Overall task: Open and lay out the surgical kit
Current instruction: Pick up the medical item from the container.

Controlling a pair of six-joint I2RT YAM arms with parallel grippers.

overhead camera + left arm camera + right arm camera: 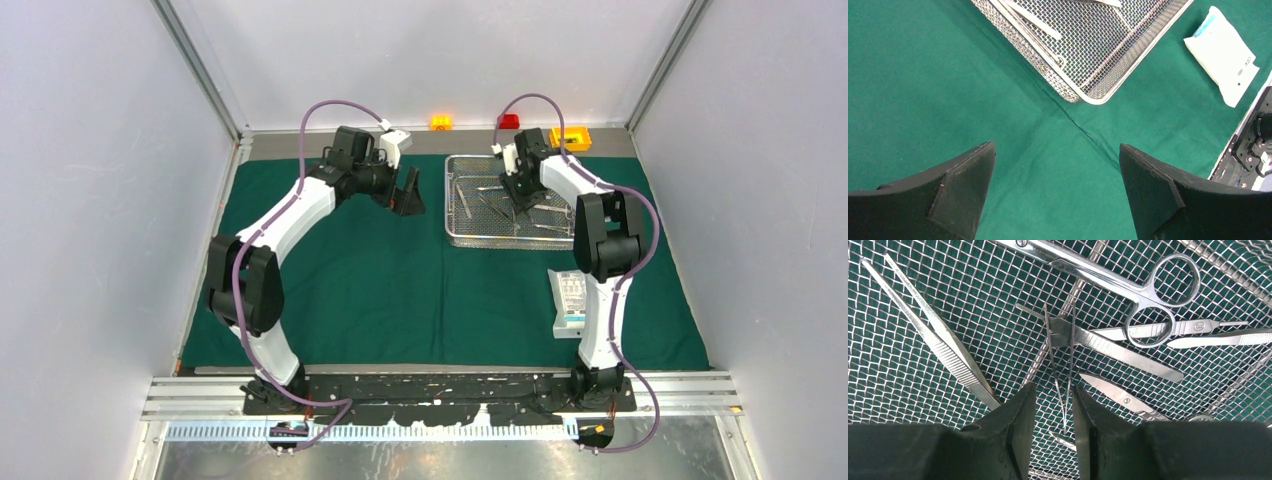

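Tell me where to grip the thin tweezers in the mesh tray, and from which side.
Take the thin tweezers near where the two legs converge, coming down from above. They lie flat on the mesh tray, pointing between the fingers of the right end effector, so closing there should pinch both legs.

No word, brand or number could be read anywhere. The white pouch [1220, 55] carried a few small dark printed marks near one corner and a light blue patch at its far end, all too small to make out. In the right wrist view the scissors [1108, 277] bore faint engraved characters beside the pivot and the flat steel handle [1173, 329] a small round stamp, both illegible.
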